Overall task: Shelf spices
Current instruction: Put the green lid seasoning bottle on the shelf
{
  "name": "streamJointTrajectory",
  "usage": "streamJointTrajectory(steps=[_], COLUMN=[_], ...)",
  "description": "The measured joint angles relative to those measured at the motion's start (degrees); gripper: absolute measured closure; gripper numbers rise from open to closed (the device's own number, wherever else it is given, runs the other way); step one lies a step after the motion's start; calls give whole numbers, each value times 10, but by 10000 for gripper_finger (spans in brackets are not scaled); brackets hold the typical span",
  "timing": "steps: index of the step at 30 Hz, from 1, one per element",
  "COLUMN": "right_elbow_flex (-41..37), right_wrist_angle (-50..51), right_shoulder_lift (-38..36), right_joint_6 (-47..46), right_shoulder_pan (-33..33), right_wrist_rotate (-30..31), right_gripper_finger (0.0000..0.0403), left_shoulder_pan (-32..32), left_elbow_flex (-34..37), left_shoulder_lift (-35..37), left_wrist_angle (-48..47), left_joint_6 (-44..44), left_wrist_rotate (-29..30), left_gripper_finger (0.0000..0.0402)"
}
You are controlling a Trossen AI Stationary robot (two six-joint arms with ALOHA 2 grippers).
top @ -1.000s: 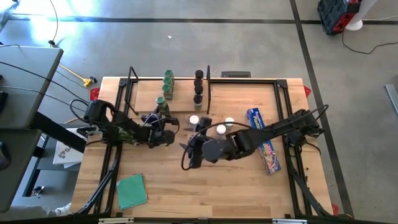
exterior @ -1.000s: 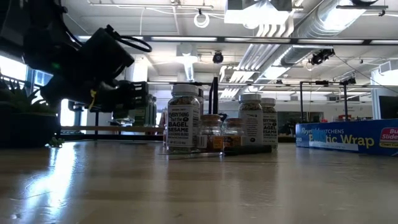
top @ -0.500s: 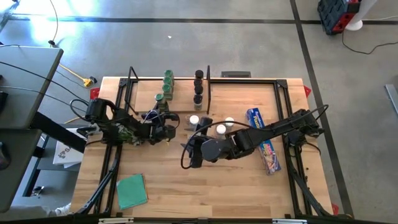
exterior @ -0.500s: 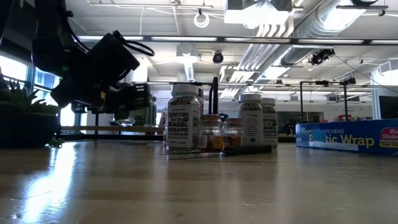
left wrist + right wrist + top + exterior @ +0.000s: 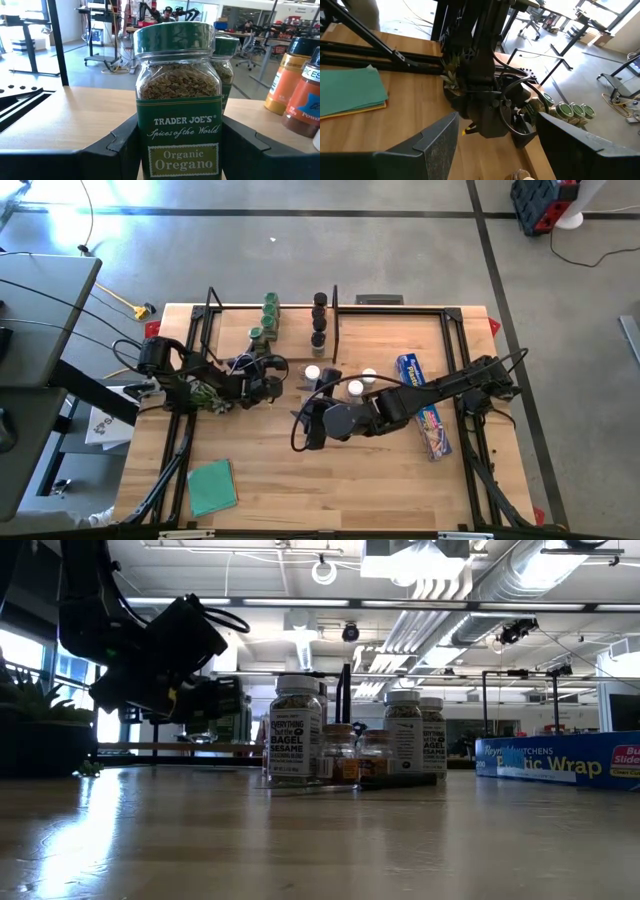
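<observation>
A clear oregano jar (image 5: pixel 179 95) with a green cap stands between the fingers of my left gripper (image 5: pixel 180 155), which is shut on it. In the high view the jar (image 5: pixel 257 335) is over the near side of the pale wooden shelf (image 5: pixel 295 352), beside several green-capped jars (image 5: pixel 270 310) and black-capped jars (image 5: pixel 319 315) that stand on the shelf. White-capped jars (image 5: pixel 354 388) stand on the table in front of the shelf. My right gripper (image 5: pixel 303 428) hangs open and empty above the table's middle. My left gripper pinches the oregano jar by the lower part of its label sides (image 5: pixel 144 150), one finger (image 5: pixel 117 147) on each side. The fingers come level from the table's near side. The jar stands upright; its bottom is out of view, so whether it rests on the shelf cannot be told.
A long blue wrap box (image 5: pixel 425 405) lies at the right and a green pad (image 5: pixel 212 485) at the near left. Black upright rods (image 5: pixel 334 310) stand at the shelf's ends. In the low view several jars (image 5: pixel 296 730) cluster at the table's middle.
My left gripper has gone toward the table's far edge, carrying the upright oregano jar up to the row of green-capped jars on the shelf.
</observation>
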State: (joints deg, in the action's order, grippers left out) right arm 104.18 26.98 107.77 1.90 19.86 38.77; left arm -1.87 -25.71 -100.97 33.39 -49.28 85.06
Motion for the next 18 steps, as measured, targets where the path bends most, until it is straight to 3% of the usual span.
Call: streamJointTrajectory(steps=[9, 18], right_elbow_flex=[0, 0], right_wrist_angle=[1, 2], right_shoulder_lift=[0, 0], right_joint_6=[-6, -6], right_shoulder_pan=[0, 0], right_wrist_rotate=[0, 0], right_gripper_finger=[142, 142], left_shoulder_pan=[2, 2], left_elbow_flex=[1, 1], left_shoulder_lift=[-1, 7], left_wrist_angle=[5, 14], left_joint_6=[50, 60], left_wrist_rotate=[-43, -41], left_gripper_finger=[173, 137])
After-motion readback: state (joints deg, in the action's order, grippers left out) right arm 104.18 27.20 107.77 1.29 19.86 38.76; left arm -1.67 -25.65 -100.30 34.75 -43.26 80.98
